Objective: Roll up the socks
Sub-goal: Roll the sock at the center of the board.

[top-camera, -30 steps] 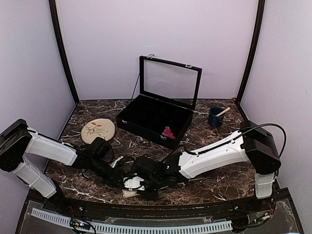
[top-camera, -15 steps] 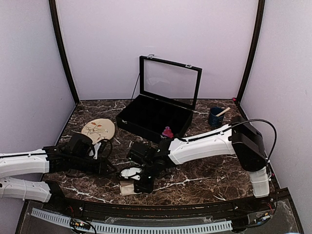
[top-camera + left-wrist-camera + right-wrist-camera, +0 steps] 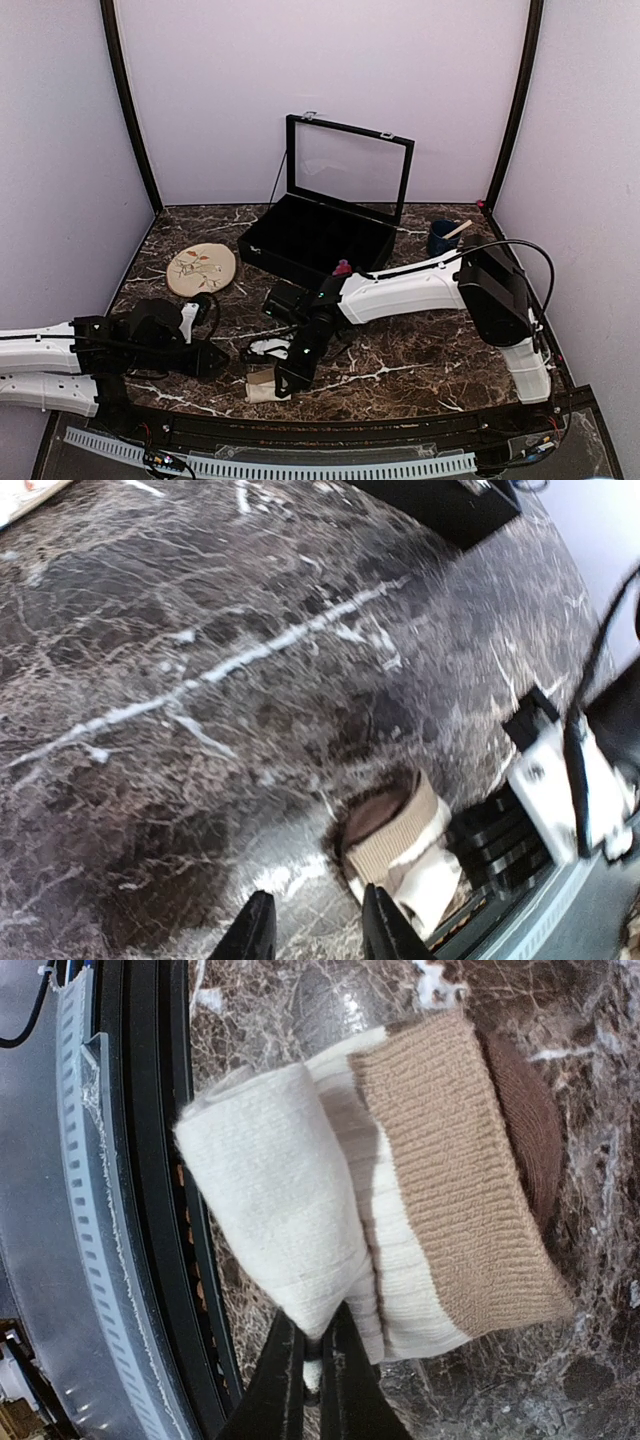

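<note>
Left arm point(image 3: 60, 352) retracted, right tool point(image 3: 316, 1338) pinching sock point(image 3: 420, 1190)

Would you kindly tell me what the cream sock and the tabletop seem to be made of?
The sock: soft knitted fabric, matte; ribbed stitches show on its tan cuff. The tabletop: looks like polished dark marble with white veins and a slight sheen, though it may be a printed laminate.

Probably a lab: plain-walled enclosure point(image 3: 330, 80), marbled table point(image 3: 430, 350).

A cream sock point(image 3: 400, 842) is held in the right end effector.
</note>
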{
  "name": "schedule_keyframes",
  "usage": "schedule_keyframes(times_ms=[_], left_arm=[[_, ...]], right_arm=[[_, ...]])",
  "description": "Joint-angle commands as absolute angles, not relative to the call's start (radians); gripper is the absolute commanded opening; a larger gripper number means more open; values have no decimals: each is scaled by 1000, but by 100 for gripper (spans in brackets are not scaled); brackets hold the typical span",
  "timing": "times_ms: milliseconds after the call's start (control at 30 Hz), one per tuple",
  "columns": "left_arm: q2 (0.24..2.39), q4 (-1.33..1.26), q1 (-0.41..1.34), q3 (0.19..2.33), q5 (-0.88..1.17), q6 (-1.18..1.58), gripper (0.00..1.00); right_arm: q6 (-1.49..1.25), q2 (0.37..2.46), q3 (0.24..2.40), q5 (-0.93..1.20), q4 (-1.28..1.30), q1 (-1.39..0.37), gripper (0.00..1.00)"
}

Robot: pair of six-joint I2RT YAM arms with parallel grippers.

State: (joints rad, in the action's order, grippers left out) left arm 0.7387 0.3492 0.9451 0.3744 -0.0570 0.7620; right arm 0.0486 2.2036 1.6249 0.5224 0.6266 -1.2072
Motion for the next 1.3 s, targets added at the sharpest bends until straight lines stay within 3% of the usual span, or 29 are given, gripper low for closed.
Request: schedule_keyframes(times_ms=[0, 567, 800, 1267], left_arm=[[765, 380, 1079, 384, -214, 769, 32], [1045, 314, 1362, 534, -268, 563, 38], [1165, 301, 1388, 594, -246, 472, 46], [1321, 314, 1389, 657, -299, 363, 49]], right_arm=[[26, 2252, 1665, 598, 689, -1181, 0], [43, 2312, 1760, 670, 767, -1140, 0], [50, 2316, 1766, 684, 775, -1140, 0], [60, 2301, 1731, 696, 769, -1140, 0]])
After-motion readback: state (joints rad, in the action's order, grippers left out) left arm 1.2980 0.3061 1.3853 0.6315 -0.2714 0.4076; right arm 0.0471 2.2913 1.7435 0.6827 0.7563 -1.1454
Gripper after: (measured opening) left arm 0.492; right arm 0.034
